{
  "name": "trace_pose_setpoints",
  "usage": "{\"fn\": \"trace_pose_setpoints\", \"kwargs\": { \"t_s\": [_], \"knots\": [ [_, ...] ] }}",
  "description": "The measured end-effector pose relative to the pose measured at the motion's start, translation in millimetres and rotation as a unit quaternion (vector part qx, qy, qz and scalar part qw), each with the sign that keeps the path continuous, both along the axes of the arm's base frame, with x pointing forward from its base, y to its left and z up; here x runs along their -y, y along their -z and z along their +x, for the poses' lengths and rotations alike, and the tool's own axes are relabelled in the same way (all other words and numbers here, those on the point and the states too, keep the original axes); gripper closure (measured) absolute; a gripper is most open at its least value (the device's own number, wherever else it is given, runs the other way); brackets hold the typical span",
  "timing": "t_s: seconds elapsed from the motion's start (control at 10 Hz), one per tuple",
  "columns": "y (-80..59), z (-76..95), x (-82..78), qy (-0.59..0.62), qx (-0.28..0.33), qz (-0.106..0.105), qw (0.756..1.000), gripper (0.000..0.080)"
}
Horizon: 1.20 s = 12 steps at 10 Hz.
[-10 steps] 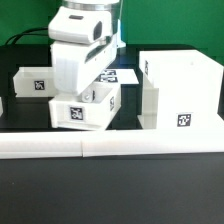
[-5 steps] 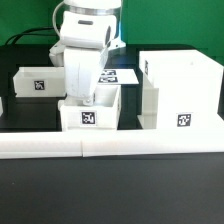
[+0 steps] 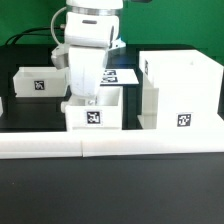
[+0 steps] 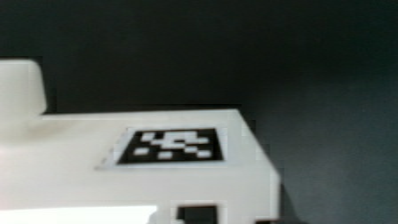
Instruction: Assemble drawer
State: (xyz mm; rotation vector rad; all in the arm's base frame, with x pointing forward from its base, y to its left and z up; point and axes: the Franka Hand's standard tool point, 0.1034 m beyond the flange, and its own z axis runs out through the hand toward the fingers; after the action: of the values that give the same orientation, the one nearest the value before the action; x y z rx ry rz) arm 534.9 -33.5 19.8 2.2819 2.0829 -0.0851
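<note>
The hand [image 3: 84, 98] reached down onto the rear of a small white tray [image 3: 95, 117] of the drawer, which sat on the black bench [image 3: 25, 118] just behind the low border wall [image 3: 110, 148]; whether its fingers were clamped or apart could not be told. The tall box shell [image 3: 185, 85] stood just beside that tray on the exterior view's right, and the second tray [image 3: 38, 83] lay apart on the left. The wrist view showed the tray's [image 4: 71, 150] side and its square marker [image 4: 173, 146] close up.
</note>
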Motion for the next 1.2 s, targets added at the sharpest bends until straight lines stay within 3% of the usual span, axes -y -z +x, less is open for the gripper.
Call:
{"fn": "trace_pose_setpoints", "kwargs": {
  "t_s": [0.4, 0.6, 0.9, 1.2],
  "knots": [
    [3.6, -0.5, -1.4, -0.011, 0.004, -0.001, 1.0, 0.0758],
    [7.9, -0.4, -12.8, -0.03, 0.001, -0.002, 1.0, 0.0758],
    [8.8, -1.0, -10.3, -0.027, 0.001, -0.002, 1.0, 0.0758],
    [6.2, 6.9, -26.4, -0.029, 0.004, 0.002, 1.0, 0.0758]
  ]
}}
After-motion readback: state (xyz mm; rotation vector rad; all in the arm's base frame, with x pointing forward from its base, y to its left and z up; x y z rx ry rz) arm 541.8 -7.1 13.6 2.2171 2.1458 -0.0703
